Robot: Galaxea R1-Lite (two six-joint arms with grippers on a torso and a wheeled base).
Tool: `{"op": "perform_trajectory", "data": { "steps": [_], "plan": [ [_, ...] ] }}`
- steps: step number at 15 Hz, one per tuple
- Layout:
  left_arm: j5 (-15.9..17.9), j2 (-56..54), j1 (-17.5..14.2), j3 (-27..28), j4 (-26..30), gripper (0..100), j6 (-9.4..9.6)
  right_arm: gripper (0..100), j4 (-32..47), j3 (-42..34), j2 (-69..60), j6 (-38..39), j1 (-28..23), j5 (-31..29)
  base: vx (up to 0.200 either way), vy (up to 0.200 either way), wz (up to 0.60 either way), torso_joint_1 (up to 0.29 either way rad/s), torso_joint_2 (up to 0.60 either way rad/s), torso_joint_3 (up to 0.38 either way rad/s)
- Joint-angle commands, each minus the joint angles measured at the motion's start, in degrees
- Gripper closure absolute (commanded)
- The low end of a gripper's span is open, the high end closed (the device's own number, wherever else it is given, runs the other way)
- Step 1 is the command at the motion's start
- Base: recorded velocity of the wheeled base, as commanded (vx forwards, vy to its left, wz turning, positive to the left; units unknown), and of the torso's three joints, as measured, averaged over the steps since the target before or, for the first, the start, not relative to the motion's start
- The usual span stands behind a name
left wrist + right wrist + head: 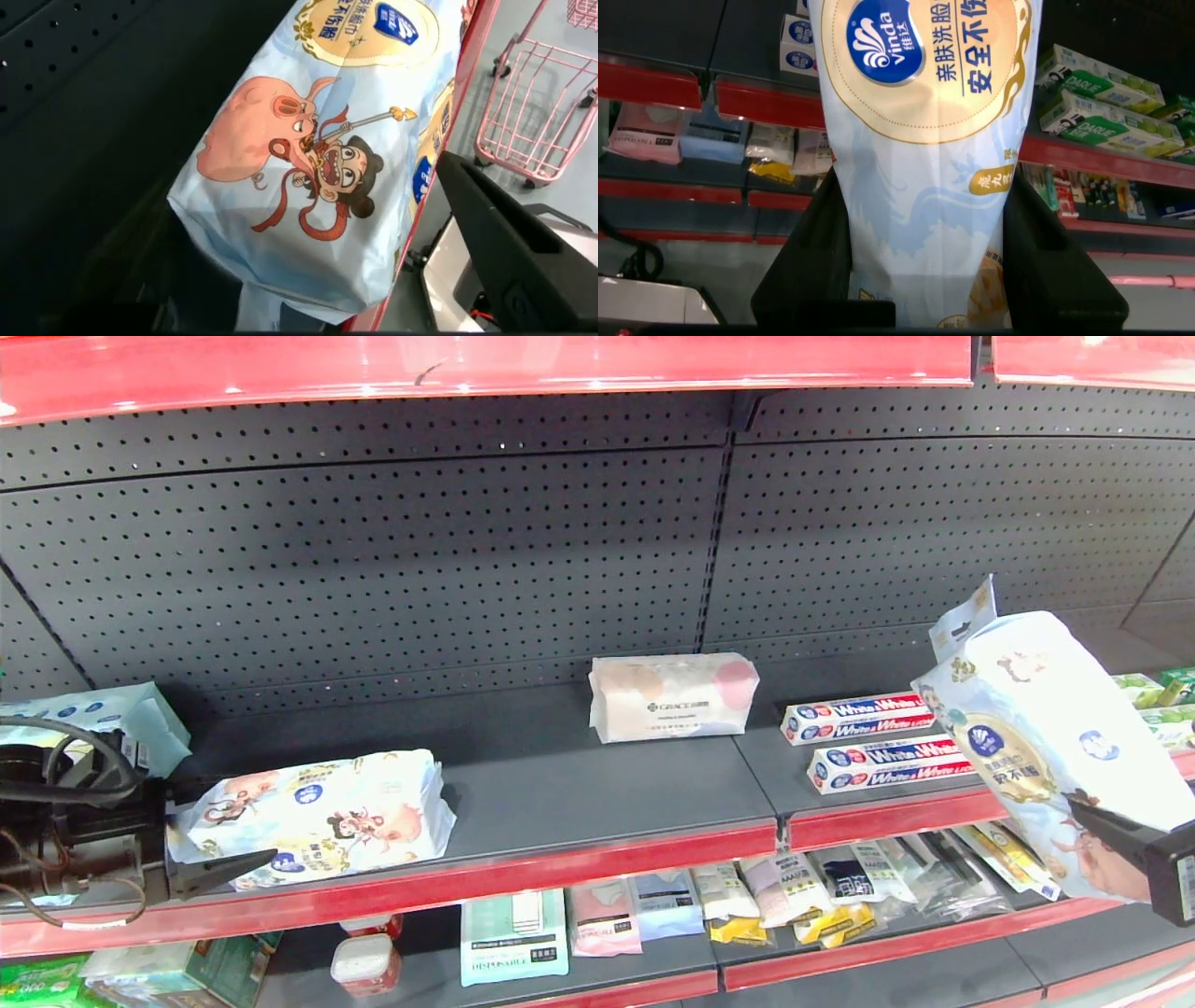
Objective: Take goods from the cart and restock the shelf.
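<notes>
Held pack [1036, 728] pinched in right gripper [924, 182], fingers pressed on both flat sides near its lower end, tilted, in front of shelf [579, 784] right part, above the red lip. Probably light, soft, squashy; slick film, so likely to slip or sag; best taken across the middle, firm without crushing. Left gripper [201, 849] spread at shelf left end, one finger [495, 233] just beside cartoon pack [317, 817] lying flat by the lip. Flat dark metal deck, pegboard back; tissue pack [672, 695] mid-shelf, toothpaste boxes [887, 751] further right; pink cart [542, 103] on floor beyond shelf front

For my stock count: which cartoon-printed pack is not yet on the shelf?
The right pack, held up in the right gripper; the left pack lies on the shelf.
</notes>
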State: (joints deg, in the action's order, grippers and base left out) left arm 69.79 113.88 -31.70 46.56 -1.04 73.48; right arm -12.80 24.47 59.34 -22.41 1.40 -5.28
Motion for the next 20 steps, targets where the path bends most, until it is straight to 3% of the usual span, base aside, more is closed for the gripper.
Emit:
{"op": "perform_trajectory", "data": {
  "steps": [1, 7, 8, 10, 15, 17, 19, 20],
  "plan": [
    [0.0, -2.0, 0.1, 0.0, 0.0, 0, -0.27, 100, 0.0, 0.1, 0.1, 0.0, 0.0, 0.0, 0.000, 0.000, 0.00, 0.000, 0.00, 0.000],
    [0.7, -6.7, -1.8, 1.1, 0.0, 0, -0.62, 100, 0.0, 0.0, 0.0, -0.1, 0.0, 0.0, 0.000, 0.000, 0.00, 0.000, 0.00, 0.000],
    [0.8, -8.0, -2.1, 1.2, 0.0, 0, -1.41, 100, 0.0, -0.1, -0.2, -0.1, 0.0, 0.0, 0.000, 0.000, 0.00, 0.000, 0.00, 0.000],
    [0.9, -11.7, -1.9, 1.2, -0.1, 0, -5.81, 100, 0.0, -0.4, -0.5, 0.0, 0.0, 0.0, 0.000, 0.000, 0.00, 0.000, 0.00, 0.000],
    [0.9, -16.8, -2.2, 1.2, -0.2, 0, -11.52, 100, 0.0, -0.5, -0.5, -0.2, 0.0, 0.1, 0.000, 0.000, 0.00, 0.000, 0.00, 0.000],
    [0.8, -21.2, -2.7, 0.6, -0.3, 0, -18.20, 100, 0.0, 0.1, -0.7, -0.1, 0.0, 0.1, 0.000, 0.000, 0.00, 0.000, 0.00, 0.000],
    [-0.2, -21.3, -4.5, 0.1, -0.2, 0, -18.90, 100, 0.0, 0.1, -0.9, -0.1, 0.0, 0.1, 0.000, 0.000, 0.00, 0.000, 0.00, 0.000],
    [-2.4, -21.3, -5.7, -0.4, -0.3, 0, -19.08, 100, 0.0, 0.3, -1.0, -0.2, 0.0, 0.1, 0.000, 0.000, 0.00, 0.000, 0.00, 0.000]
  ]
}}
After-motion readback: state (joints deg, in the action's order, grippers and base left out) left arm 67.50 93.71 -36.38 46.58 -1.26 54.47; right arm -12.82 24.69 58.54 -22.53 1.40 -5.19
